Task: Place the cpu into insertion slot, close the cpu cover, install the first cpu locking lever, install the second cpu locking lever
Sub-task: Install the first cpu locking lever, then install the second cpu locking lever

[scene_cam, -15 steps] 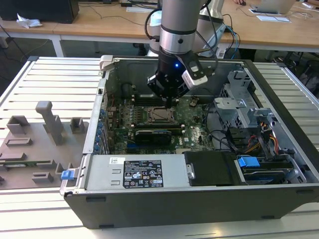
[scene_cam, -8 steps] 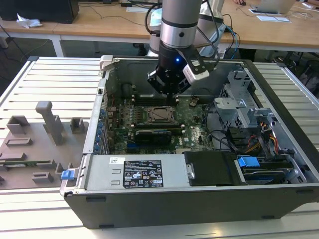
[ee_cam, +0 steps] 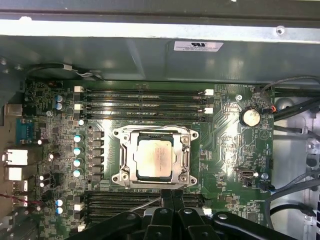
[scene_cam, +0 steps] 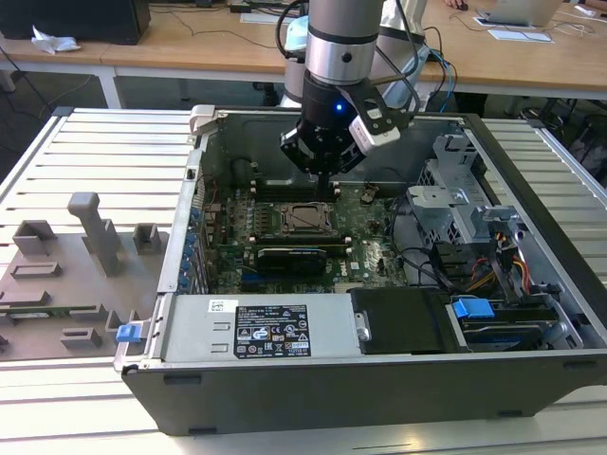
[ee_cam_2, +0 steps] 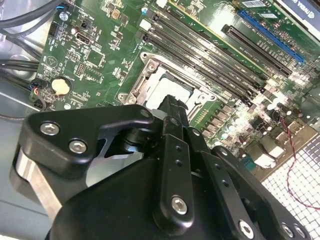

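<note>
The cpu (ee_cam: 155,159) lies flat in the insertion slot (ee_cam: 156,136) on the green board, its pale metal face showing through the window of the cpu cover (ee_cam: 129,160), which lies down around it. A thin wire lever (ee_cam: 155,127) runs along the socket's edge nearest the case wall. My gripper (ee_cam: 172,192) hangs just above the board beside the opposite edge of the socket, shut with nothing between its fingers. In the exterior view the gripper's fingertips are behind the cpu (scene_cam: 305,217). In the second wrist view the fingertips (ee_cam_2: 172,102) overlap the cover (ee_cam_2: 142,86).
Long black memory slots (ee_cam: 145,102) flank the socket on two sides. A coin battery (ee_cam: 249,117) and cables (ee_cam: 295,125) sit on one side. In the exterior view a black card (scene_cam: 294,256), the power supply (scene_cam: 266,327) and a drive cage (scene_cam: 455,204) surround the board; a grey fixture plate (scene_cam: 66,275) lies at the exterior view's left.
</note>
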